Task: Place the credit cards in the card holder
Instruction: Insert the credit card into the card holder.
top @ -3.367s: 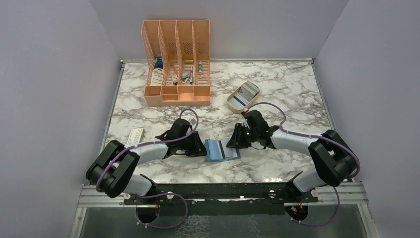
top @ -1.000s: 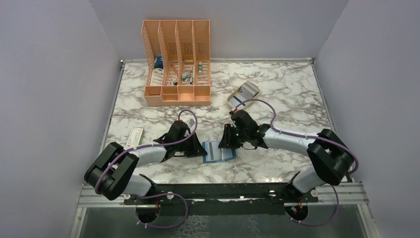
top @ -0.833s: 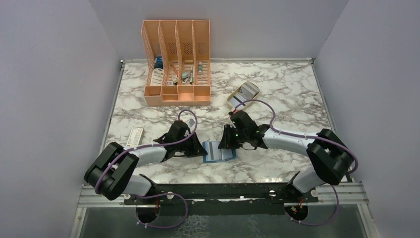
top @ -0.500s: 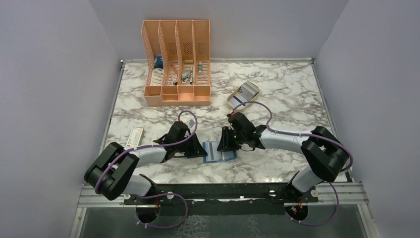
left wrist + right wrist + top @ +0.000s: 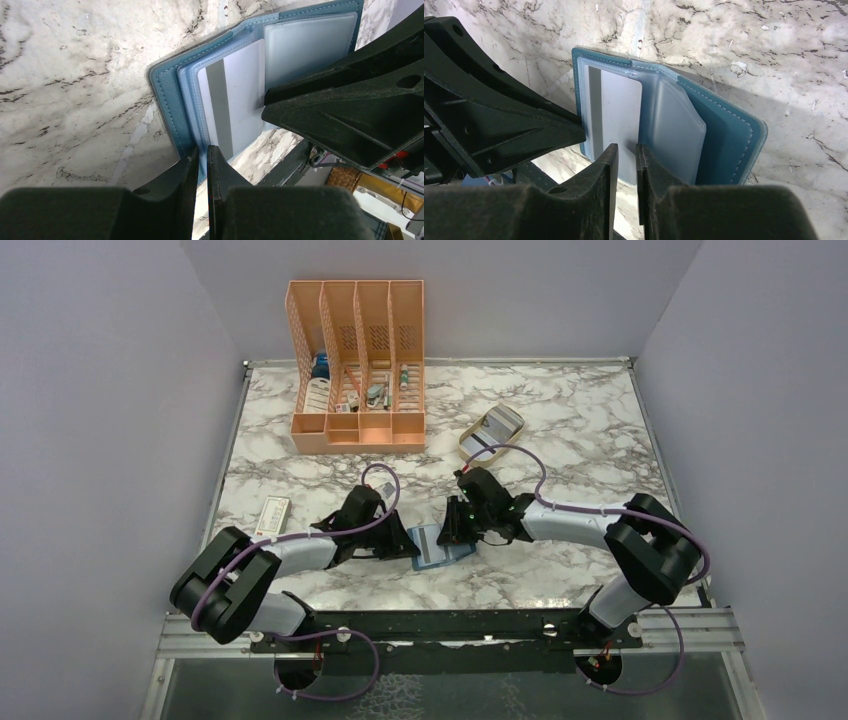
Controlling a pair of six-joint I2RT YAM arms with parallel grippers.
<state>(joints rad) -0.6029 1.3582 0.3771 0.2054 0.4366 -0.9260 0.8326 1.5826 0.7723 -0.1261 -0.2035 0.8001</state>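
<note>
Centrally, card holder (image 5: 723, 140) open between left tool (image 5: 202, 151), right tool (image 5: 626, 149); left pinching edge.

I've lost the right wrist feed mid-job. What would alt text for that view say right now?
The right hand, fingers nearly together, is at the right edge of a grey card with a dark stripe, which lies on the left half of the open teal card holder on the marble table. The left hand grips the holder's left edge.

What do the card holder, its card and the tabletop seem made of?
The card holder: stitched teal leather or imitation, matte; clear plastic sleeves. The credit card: smooth grey plastic, dark stripe. The tabletop: marble look, veined; possibly printed laminate.
</note>
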